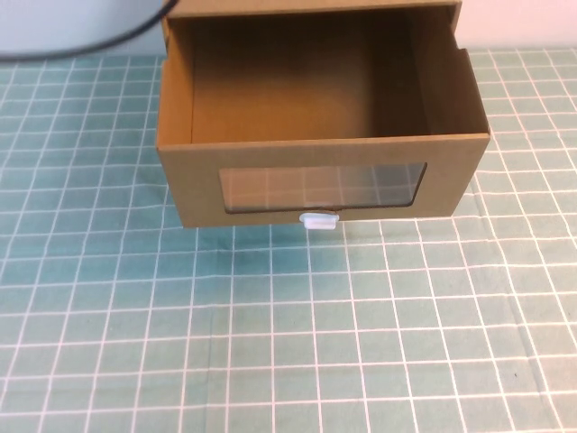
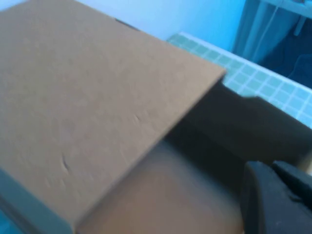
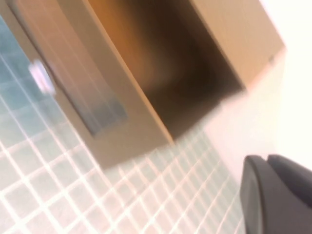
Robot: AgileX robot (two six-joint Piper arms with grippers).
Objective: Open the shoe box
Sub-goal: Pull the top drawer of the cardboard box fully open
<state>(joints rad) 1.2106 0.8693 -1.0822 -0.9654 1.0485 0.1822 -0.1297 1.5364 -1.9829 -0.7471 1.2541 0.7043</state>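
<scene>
The brown cardboard shoe box stands at the back of the table, and its drawer (image 1: pixel 185 171) is pulled out toward me with nothing visible inside. The drawer front carries a clear window (image 1: pixel 325 188) and a small white pull tab (image 1: pixel 318 220). Neither gripper shows in the high view. In the left wrist view my left gripper (image 2: pixel 275 190) hangs above the box's outer sleeve (image 2: pixel 97 97), its dark fingers pressed together on nothing. My right gripper (image 3: pixel 267 185) is off to the drawer's (image 3: pixel 122 131) side, apart from the white tab (image 3: pixel 40 77), shut and holding nothing.
A green mat with a white grid (image 1: pixel 288 343) covers the table in front of the box. A dark cable (image 1: pixel 90 43) curves across the back left corner. A pale wall stands behind the box.
</scene>
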